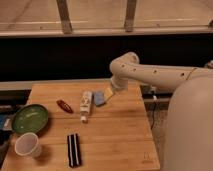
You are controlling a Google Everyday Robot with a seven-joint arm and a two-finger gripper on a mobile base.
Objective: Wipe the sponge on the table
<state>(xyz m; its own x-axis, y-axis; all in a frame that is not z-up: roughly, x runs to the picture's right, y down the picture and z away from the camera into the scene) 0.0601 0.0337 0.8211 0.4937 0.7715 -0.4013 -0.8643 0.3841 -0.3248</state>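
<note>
The light-blue sponge [99,98] lies flat on the wooden table [115,135], at its far middle, just right of a white tube. My gripper [108,93] hangs at the end of the white arm, well above the table and near the sponge's right edge in the picture. It stands open, and the sponge rests on the wood rather than being lifted. The yellowish fingertips [110,91] partly overlap the sponge's right corner in the picture, so I cannot tell whether they touch it.
A white tube with a cap [86,105] lies left of the sponge. Further left are a small red object [64,105], a green bowl [30,118] and a white cup [27,145]. A black white-striped bar [74,149] lies near the front edge.
</note>
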